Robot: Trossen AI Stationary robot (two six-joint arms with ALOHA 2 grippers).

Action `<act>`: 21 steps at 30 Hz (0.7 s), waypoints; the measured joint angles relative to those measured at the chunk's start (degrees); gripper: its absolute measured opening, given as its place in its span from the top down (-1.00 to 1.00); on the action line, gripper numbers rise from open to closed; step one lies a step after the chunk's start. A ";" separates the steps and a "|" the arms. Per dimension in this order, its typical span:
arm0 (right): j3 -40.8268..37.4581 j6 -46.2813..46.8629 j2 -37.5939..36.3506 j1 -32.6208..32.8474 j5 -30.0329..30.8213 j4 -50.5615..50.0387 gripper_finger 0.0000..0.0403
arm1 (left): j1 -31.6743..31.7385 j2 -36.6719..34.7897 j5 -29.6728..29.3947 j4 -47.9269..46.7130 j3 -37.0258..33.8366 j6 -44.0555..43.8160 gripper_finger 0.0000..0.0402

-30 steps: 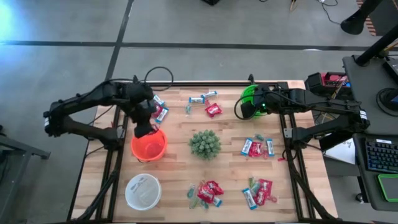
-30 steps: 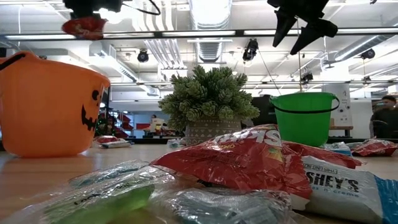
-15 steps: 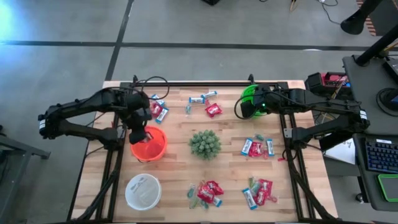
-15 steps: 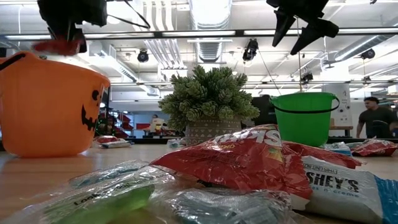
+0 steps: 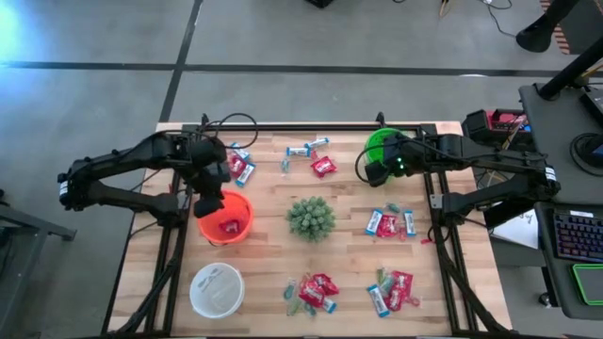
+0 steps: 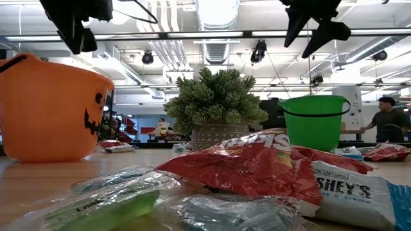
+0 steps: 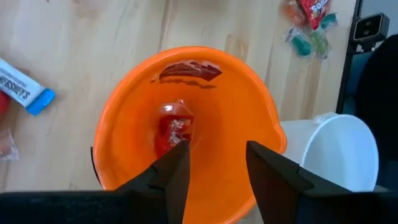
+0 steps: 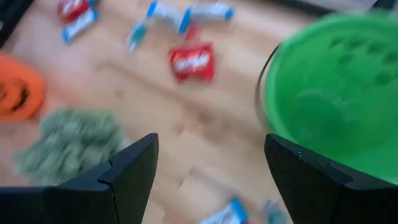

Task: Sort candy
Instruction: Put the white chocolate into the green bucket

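**Red packet lies in the orange pail; both arms poised over their pails**

We see the left gripper (image 7: 211,165) hanging above the orange pumpkin pail (image 5: 226,217), pointed down at a slant, its fingers (image 7: 176,176) parted with nothing between them. A red candy packet (image 7: 175,132) lies on the pail's floor off to one side of that gap. The left arm reaches in from the table's left edge, elbow bent out over the floor, wrist folded down over the pail's far rim.

The right gripper (image 8: 211,168) stands with its jaws spread wide and empty, hovering at the left rim of the green pail (image 5: 381,149) in the far right corner. The right arm stretches leftward along the far edge of the table.

The rest of the candy lies in heaps on the wooden table (image 5: 268,259): red packets and blue-and-white bars (image 5: 238,167) just beyond the orange pail, a red packet (image 5: 323,166) and bars at the far middle, a mixed heap (image 5: 390,222) at the right, and two more heaps (image 5: 312,291) along the near edge. A spiky green plant (image 5: 310,217) sits mid-table, and a white bowl (image 5: 216,289) sits near the left corner.
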 joint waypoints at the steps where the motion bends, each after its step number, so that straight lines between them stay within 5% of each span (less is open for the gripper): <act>1: 0.00 1.12 0.00 0.00 -0.93 -0.95 -0.42 | 0.00 0.00 -0.01 0.00 0.00 0.68 0.31; 9: -0.13 18.56 0.10 1.63 -1.30 -12.93 -0.42 | 0.00 -0.12 -0.12 0.24 0.21 5.09 0.31; 21: -5.39 38.03 8.38 10.38 -1.11 -11.82 -0.42 | 0.02 -2.31 -4.64 0.35 0.46 8.11 0.31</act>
